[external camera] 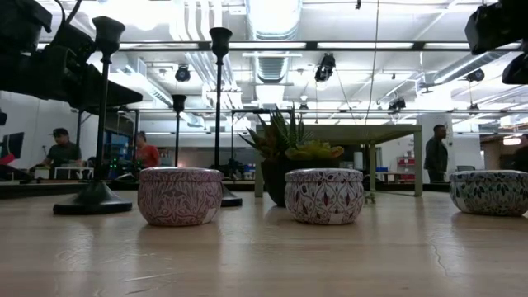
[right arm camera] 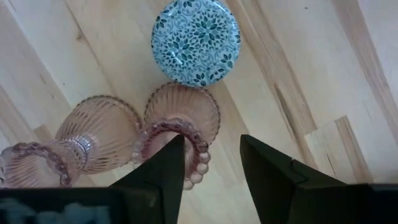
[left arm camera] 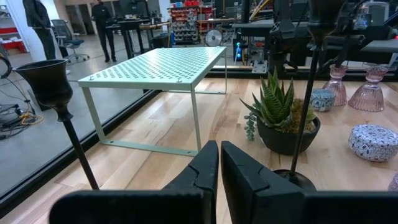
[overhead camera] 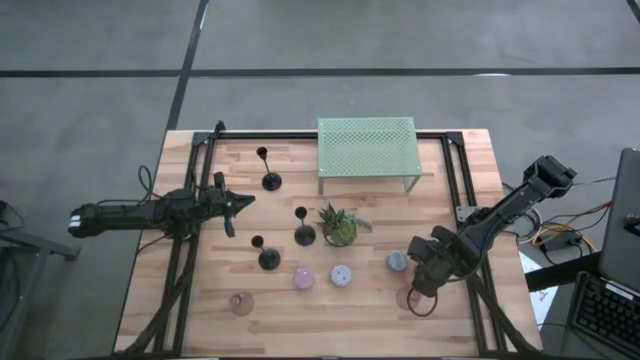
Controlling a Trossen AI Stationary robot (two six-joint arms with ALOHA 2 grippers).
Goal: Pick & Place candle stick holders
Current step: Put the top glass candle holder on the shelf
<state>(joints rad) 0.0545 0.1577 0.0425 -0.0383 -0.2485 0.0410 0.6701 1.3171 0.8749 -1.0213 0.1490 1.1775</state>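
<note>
The right claw [right arm camera: 210,163] hangs over the tabletop's [overhead camera: 200,300] right front part, pointing down, its two fingers apart. One finger [right arm camera: 163,168] overlaps the beaded rim of a ribbed pink glass holder [right arm camera: 180,121]; the other stands beside that rim, over bare wood. Whether either finger touches the glass cannot be told. A second pink glass holder [right arm camera: 74,143] stands touching the first, and a round blue patterned holder [right arm camera: 196,40] sits just beyond them.

The left claw [left arm camera: 219,163] waits above the tabletop's left middle, fingers pressed together and holding nothing.

Three slim black candlesticks [overhead camera: 268,168] [overhead camera: 303,226] [overhead camera: 263,251] stand upright around the tabletop's middle. A pink round holder [overhead camera: 303,279] and a lilac one [overhead camera: 341,274] sit in front of the small potted plant [overhead camera: 340,224], with the pale green mesh rack [overhead camera: 367,147] at the far edge.
</note>
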